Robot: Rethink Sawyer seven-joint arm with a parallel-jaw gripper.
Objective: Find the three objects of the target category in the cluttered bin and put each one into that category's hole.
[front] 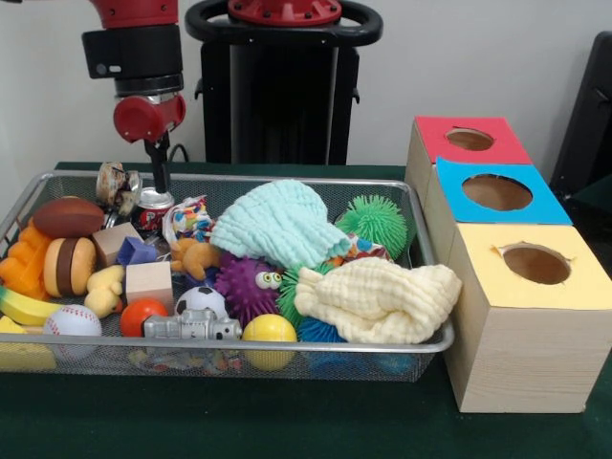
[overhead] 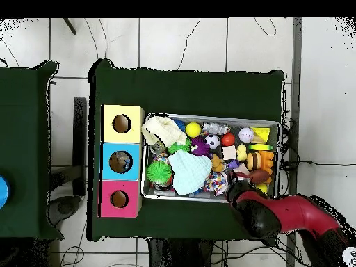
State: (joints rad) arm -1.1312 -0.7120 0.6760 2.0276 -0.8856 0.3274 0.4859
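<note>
A wire bin (front: 421, 346) is crowded with toys. Balls: a baseball (front: 72, 320), a soccer ball (front: 199, 301), a yellow ball (front: 270, 330), an orange ball (front: 142, 316) and a brown football (front: 67, 217). There are also green (front: 375, 222) and purple (front: 247, 285) spiky balls. My gripper (front: 158, 182) hangs at the bin's far left corner, directly above a red soda can (front: 153, 214), at or just over its top. In the overhead view the red arm (overhead: 278, 214) hides the gripper. Red (front: 469, 140), blue (front: 497, 191) and yellow (front: 535, 263) holed boxes stand right of the bin.
A mint cloth (front: 277, 222) and a pale yellow cloth (front: 378, 301) cover the bin's middle and right. A toy burger (front: 70, 266), wooden blocks (front: 150, 282), a banana (front: 24, 308) and a silver toy (front: 191, 328) fill the left side.
</note>
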